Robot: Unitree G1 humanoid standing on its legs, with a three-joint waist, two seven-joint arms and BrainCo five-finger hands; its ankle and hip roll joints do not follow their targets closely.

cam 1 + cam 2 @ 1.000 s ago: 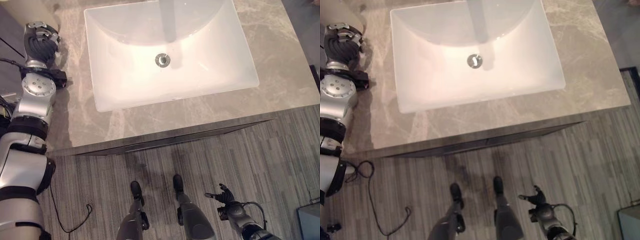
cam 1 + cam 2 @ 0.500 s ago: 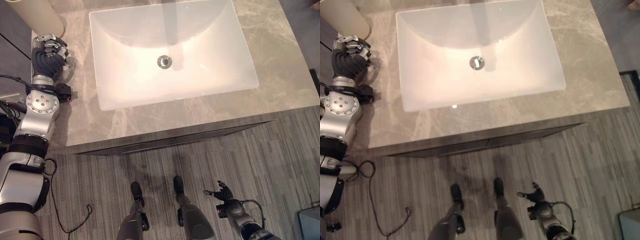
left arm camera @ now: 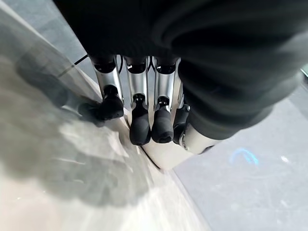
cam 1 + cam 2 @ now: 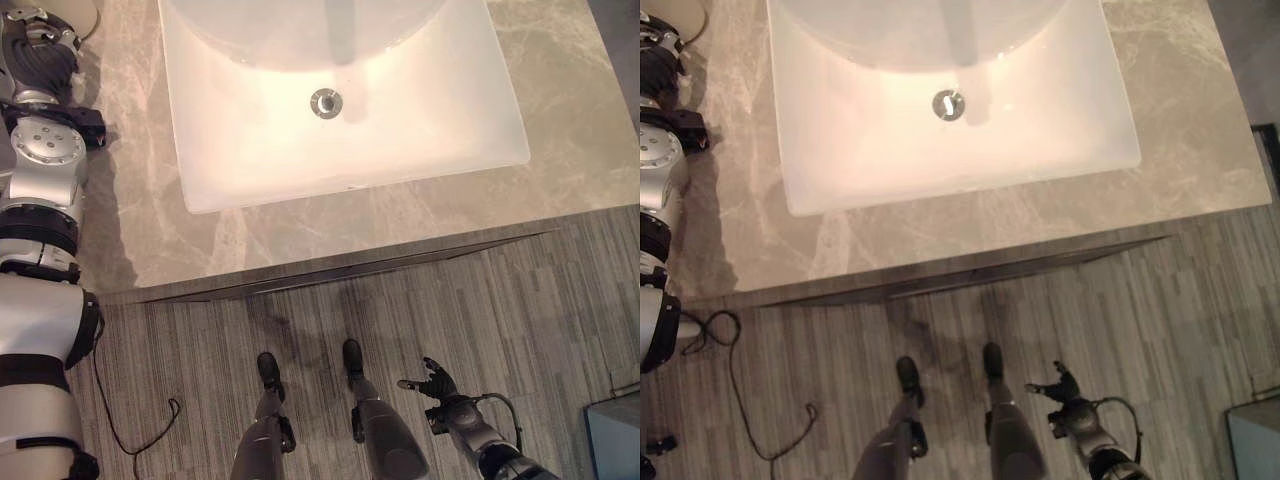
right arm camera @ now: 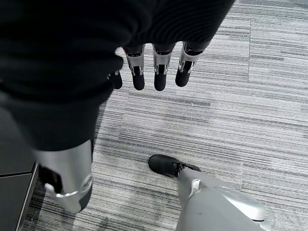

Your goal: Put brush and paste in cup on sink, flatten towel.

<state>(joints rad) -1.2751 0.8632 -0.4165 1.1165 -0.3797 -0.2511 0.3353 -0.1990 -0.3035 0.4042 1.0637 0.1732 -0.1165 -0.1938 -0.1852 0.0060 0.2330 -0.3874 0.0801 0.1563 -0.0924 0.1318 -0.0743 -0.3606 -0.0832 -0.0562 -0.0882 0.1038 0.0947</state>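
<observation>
From the left eye view, the white sink [image 4: 340,100] sits sunk into a grey marbled counter [image 4: 140,200], its drain [image 4: 324,101] near the middle of the basin. The left hand [image 4: 38,45] rests on the counter to the left of the sink, up by a pale cup [image 4: 78,12] at the counter's back corner. The right hand [image 4: 430,385] hangs low over the striped floor [image 4: 560,330], well in front of the sink, fingers spread and holding nothing.

The right eye view gives the same layout, the sink [image 4: 950,100] with the left arm beside it.

In the left wrist view, the fingers [image 3: 139,127] are curled closed beside the cup [image 3: 163,154], tips just at its wall; I cannot tell whether they grip it.

In the right wrist view, the fingers [image 5: 161,72] hang straight and empty over the floor. I can't make out the brush, paste or towel.
</observation>
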